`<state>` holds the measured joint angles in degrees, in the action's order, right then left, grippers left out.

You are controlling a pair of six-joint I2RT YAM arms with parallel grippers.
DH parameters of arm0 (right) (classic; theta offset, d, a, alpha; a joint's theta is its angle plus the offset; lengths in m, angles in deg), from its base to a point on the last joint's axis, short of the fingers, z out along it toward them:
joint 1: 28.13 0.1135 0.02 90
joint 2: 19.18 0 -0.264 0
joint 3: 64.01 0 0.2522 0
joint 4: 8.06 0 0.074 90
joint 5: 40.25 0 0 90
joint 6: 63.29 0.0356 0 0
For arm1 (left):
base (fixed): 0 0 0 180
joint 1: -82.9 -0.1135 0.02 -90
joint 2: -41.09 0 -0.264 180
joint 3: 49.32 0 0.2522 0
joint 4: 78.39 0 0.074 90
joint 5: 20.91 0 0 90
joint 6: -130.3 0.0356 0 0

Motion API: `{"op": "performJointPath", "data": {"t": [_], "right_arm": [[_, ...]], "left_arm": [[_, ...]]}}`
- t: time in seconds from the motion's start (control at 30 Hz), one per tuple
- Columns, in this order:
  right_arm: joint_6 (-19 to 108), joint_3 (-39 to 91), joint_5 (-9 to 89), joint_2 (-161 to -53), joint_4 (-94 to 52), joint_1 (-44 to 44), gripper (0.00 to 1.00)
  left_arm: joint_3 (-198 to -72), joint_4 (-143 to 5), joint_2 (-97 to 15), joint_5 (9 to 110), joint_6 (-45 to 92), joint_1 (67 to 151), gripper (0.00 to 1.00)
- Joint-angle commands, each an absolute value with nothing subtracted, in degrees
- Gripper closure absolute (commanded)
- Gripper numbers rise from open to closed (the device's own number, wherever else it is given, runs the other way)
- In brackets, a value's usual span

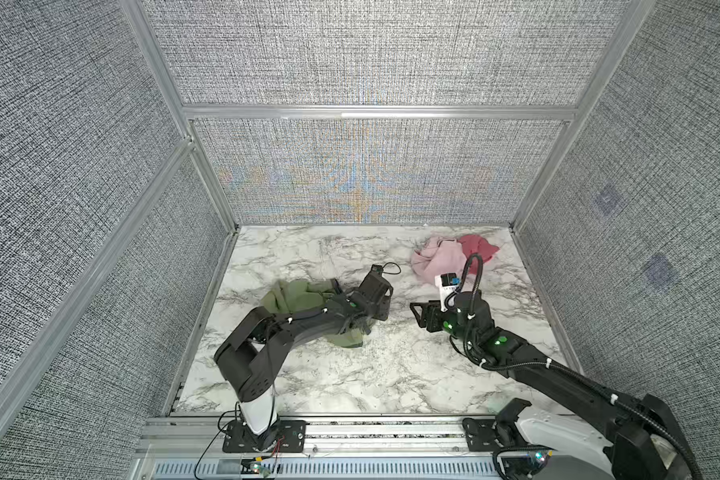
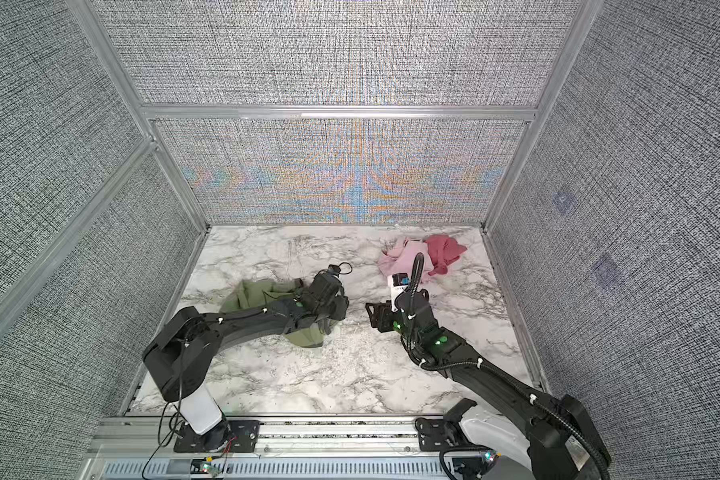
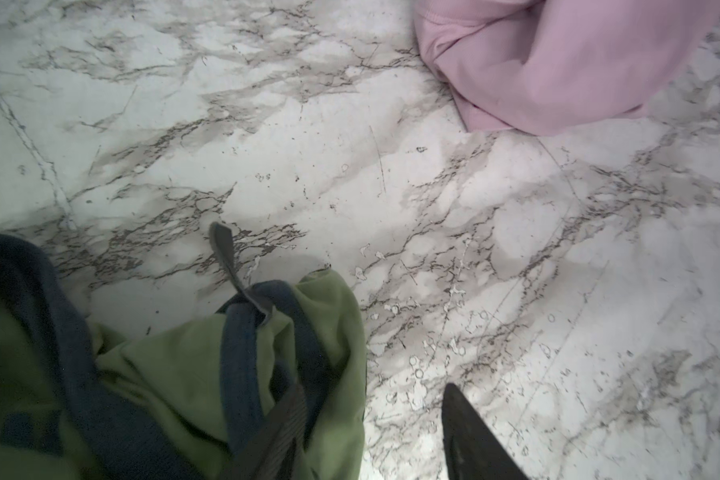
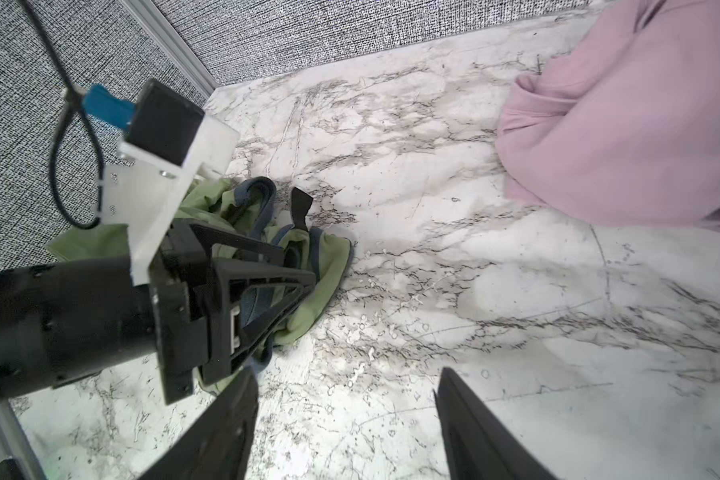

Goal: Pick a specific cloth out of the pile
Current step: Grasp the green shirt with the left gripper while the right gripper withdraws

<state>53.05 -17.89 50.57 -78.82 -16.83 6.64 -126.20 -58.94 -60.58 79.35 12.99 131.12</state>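
The olive-green cloth (image 1: 296, 297) (image 2: 254, 297) with dark blue-grey trim lies crumpled at the table's left middle, apart from the pile. My left gripper (image 1: 385, 305) (image 3: 371, 388) is open at the cloth's right edge. In the left wrist view one finger (image 3: 287, 415) rests on the green fabric (image 3: 175, 374) and the other stands over bare marble. The pile at the back right is a pale pink cloth (image 1: 437, 259) (image 3: 558, 62) and a dark rose-red cloth (image 1: 479, 247). My right gripper (image 1: 418, 311) (image 4: 346, 374) hangs open and empty over marble, facing the left gripper.
Grey fabric walls with aluminium rails (image 1: 375, 112) close in the marble table (image 1: 350, 386) on three sides. A metal rail (image 1: 383, 432) carrying both arm bases runs along the front edge. The left arm's elbow (image 1: 246, 357) hangs over the front left.
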Motion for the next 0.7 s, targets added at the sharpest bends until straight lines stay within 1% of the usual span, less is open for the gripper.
{"op": "performJointPath", "data": {"t": [0.0, 0.23, 0.43, 0.67], "right_arm": [[53.7, -18.3, 51.4, -77.9, -17.9, 6.0, 0.30], [53.6, -17.7, 50.6, -78.4, -17.9, 5.8, 0.30], [54.1, -18.4, 50.8, -77.6, -18.1, 5.8, 0.30], [54.5, -19.3, 52.2, -75.7, -18.8, 5.6, 0.30]], "left_arm": [[-128.6, -54.0, -63.5, 82.6, 11.4, 131.1, 0.44], [-130.6, -51.9, -67.4, 86.4, 9.5, 131.1, 0.44], [-132.2, -52.4, -70.0, 84.3, 9.7, 131.1, 0.42], [-134.1, -52.4, -73.6, 83.4, 10.0, 131.1, 0.43]]}}
